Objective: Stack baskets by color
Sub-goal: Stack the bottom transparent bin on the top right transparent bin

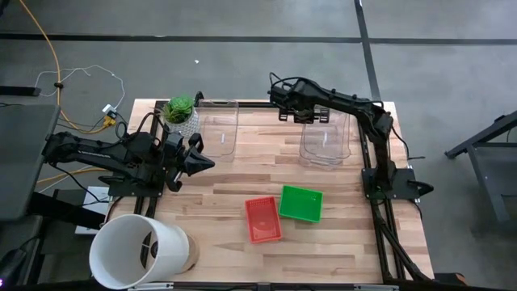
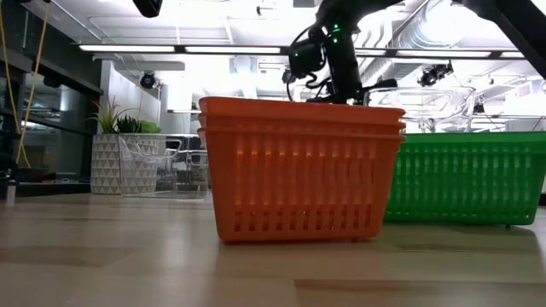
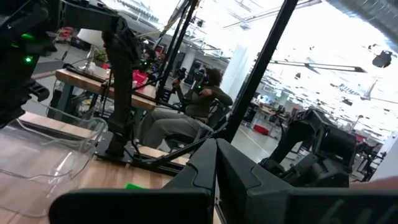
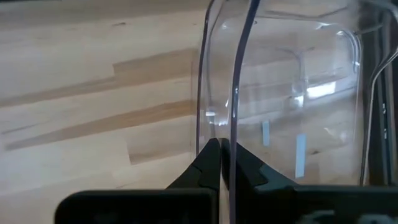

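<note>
A stack of red baskets [image 1: 264, 219] [image 2: 299, 170] stands on the table's near middle. A green basket [image 1: 301, 203] [image 2: 465, 183] sits right beside it on its right. My right gripper [image 1: 296, 111] [image 4: 221, 149] is shut and points down at the left wall of a clear bin [image 1: 325, 137] at the far right. In the low view the red stack hides its fingertips. My left gripper [image 1: 208, 162] [image 3: 216, 163] is shut, points level toward the table's right, and hovers at the left with nothing in it. My right gripper's shut fingers [image 4: 208, 163] come from above at the rim of the clear bin's side wall [image 4: 217, 93]. I cannot tell whether they touch it.
A second clear bin [image 1: 218, 129] stands at the far middle-left beside a potted plant [image 1: 179, 111]. A big white bucket [image 1: 141, 250] lies at the near left corner. Bare wood lies between the bins and the baskets. A seated person [image 3: 199, 102] shows beyond the table.
</note>
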Available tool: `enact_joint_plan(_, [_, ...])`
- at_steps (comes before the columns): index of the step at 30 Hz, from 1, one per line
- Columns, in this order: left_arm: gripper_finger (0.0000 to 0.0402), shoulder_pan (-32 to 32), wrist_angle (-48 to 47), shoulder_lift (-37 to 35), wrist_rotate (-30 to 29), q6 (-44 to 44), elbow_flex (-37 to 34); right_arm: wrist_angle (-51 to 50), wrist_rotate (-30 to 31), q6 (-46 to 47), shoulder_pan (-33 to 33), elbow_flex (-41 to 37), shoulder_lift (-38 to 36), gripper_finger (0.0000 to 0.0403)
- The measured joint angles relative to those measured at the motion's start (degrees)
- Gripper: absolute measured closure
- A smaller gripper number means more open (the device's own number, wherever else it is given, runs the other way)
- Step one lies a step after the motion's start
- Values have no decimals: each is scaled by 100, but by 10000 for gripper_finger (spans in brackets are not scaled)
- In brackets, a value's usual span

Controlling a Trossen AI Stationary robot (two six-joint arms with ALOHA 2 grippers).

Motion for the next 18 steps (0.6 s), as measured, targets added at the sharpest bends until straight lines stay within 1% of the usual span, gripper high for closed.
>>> enact_joint_plan(7, [401, 0, 0, 0, -37, -11, 0, 41, -39, -14, -60, 0, 59, 402])
enact_joint_plan(10, [401, 0, 0, 0, -37, -11, 0, 30, -35, -218, -74, 0, 61, 390])
enact_joint_plan(13, [401, 0, 0, 0, -37, -11, 0, 37, -35, -461, -74, 0, 59, 358])
enact_joint_plan(18, [401, 0, 0, 0, -37, -11, 0, -12, 8, -846, -74, 0, 50, 274])
